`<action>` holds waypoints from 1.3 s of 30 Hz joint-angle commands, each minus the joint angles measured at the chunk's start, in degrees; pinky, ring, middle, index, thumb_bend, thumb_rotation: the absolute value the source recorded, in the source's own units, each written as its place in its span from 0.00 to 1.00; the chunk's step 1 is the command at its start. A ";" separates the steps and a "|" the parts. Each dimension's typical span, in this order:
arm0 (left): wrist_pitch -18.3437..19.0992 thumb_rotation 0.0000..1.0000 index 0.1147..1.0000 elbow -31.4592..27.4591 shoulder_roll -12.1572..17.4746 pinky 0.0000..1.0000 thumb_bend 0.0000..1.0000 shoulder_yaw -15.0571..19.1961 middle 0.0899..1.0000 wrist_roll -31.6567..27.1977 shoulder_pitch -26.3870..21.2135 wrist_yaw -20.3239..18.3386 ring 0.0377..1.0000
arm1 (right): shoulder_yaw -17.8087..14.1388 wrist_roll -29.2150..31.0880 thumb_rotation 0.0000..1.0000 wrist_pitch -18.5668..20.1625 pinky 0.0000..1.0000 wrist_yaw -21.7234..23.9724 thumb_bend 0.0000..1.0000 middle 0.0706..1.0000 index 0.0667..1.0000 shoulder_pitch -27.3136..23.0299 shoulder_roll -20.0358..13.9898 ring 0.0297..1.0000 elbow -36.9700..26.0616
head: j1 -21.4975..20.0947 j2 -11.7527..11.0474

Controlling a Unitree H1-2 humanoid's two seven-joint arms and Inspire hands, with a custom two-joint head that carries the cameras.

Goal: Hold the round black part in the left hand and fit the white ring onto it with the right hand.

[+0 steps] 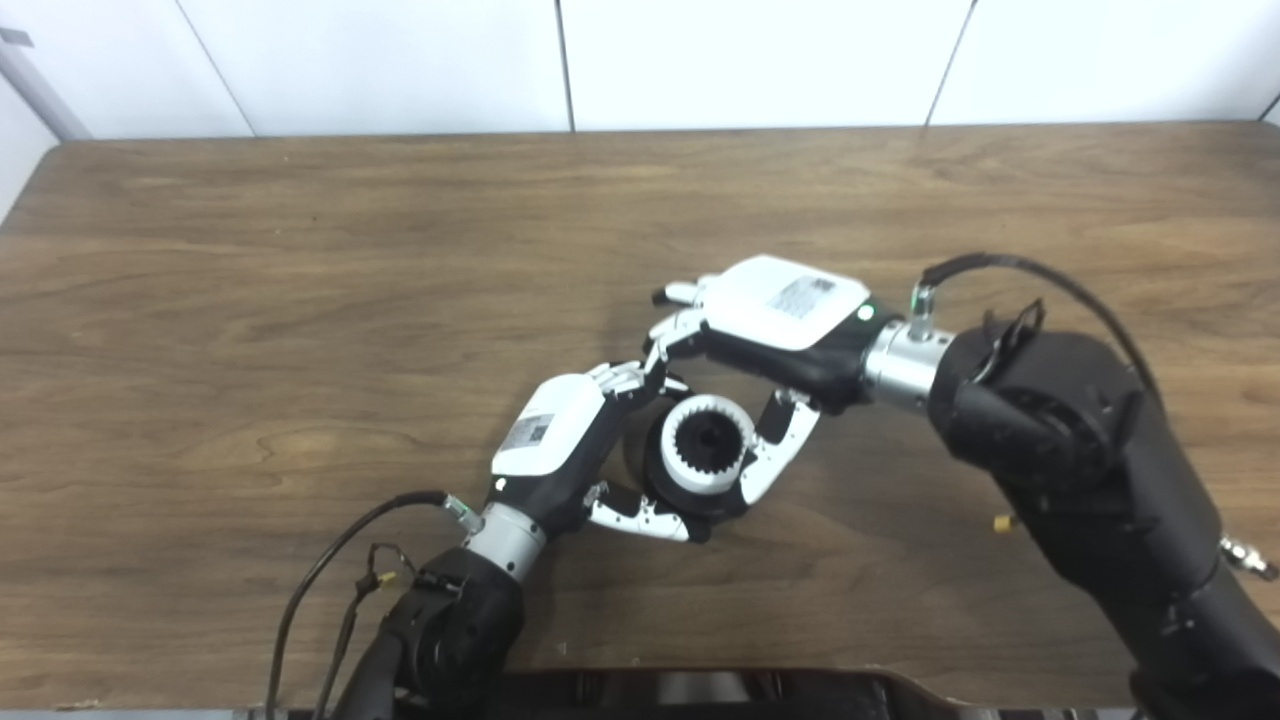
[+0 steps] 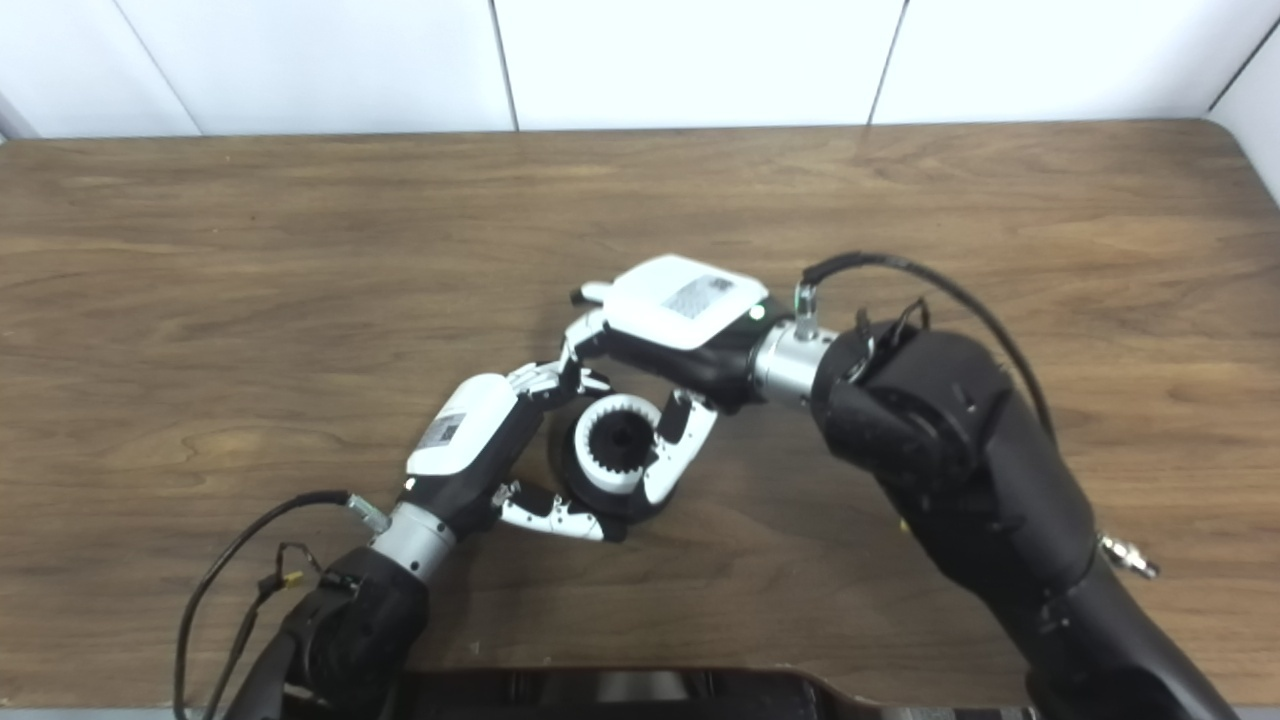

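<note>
The round black part (image 1: 708,498) sits at the table's middle front, held by my left hand (image 1: 570,440), whose fingers and thumb wrap its left and lower sides. The white ring (image 1: 700,445), toothed on the inside, sits on top of the black part. It also shows in the right eye view (image 2: 617,440). My right hand (image 1: 770,330) reaches in from the right above it. Its thumb (image 1: 775,455) lies against the ring's right side and its fingers are clear of the ring, over my left hand's fingertips.
The brown wooden table (image 1: 300,300) spreads around both hands. A white wall runs behind its far edge. Black cables hang off both wrists. The robot's dark body edge shows at the bottom.
</note>
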 commanded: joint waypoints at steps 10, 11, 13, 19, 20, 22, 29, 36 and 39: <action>0.26 0.07 0.42 2.24 -0.03 0.90 0.52 0.23 0.81 -0.87 0.14 -0.74 0.89 | -3.17 1.11 0.37 4.63 0.94 2.70 1.00 0.83 0.67 -6.00 -0.09 0.95 -4.79 | 0.16 -0.47; 0.23 0.07 0.42 2.22 0.00 0.90 0.52 0.23 0.81 -0.92 0.14 -0.76 0.89 | -3.35 1.19 0.37 4.62 0.93 2.66 1.00 0.83 0.67 -6.34 -0.16 0.96 -4.76 | 0.12 -0.66; -0.04 0.07 0.42 2.41 0.16 0.91 0.52 0.20 0.81 -0.95 0.11 -0.70 0.89 | -3.76 1.37 0.37 4.66 0.93 2.53 1.00 0.83 0.67 -7.01 -0.27 0.96 -4.63 | 0.04 -0.79; -0.08 0.07 0.42 2.63 0.42 0.91 0.52 0.42 0.80 -0.99 0.18 -0.68 0.89 | -5.56 1.72 0.40 4.82 0.91 1.57 1.00 0.82 0.65 -8.31 -0.70 0.95 -4.30 | -0.16 -1.23; -0.13 0.07 0.42 2.67 0.42 0.90 0.52 0.51 0.80 -1.03 0.22 -0.56 0.88 | -5.90 1.74 0.39 4.89 0.91 1.52 1.00 0.82 0.65 -8.40 -0.80 0.95 -4.30 | -0.23 -1.35; 0.09 0.07 0.42 2.64 0.43 0.89 0.52 0.66 0.80 -0.90 0.25 -0.54 0.88 | -6.54 1.88 0.39 5.02 0.90 1.38 1.00 0.81 0.65 -8.39 -0.97 0.95 -4.26 | -0.23 -1.46; 0.94 0.21 0.57 2.95 0.95 0.79 0.80 1.28 0.78 -0.69 -0.30 -1.35 0.84 | -7.62 2.47 0.42 4.42 0.87 0.69 1.00 0.80 0.65 -7.62 -1.59 0.94 -4.02 | -0.58 -2.01; 4.64 0.34 0.79 1.27 1.85 0.86 0.99 0.67 0.85 0.47 -1.23 -6.28 0.88 | -7.86 2.54 0.43 4.73 0.88 0.31 1.00 0.80 0.65 -7.27 -1.84 0.94 -4.26 | -0.64 -2.09; 5.50 0.37 0.82 0.89 2.49 0.92 1.00 0.00 0.87 1.73 -1.73 -8.39 0.90 | -7.86 2.41 0.43 4.83 0.88 0.19 1.00 0.80 0.65 -7.08 -1.73 0.94 -4.29 | -0.69 -2.10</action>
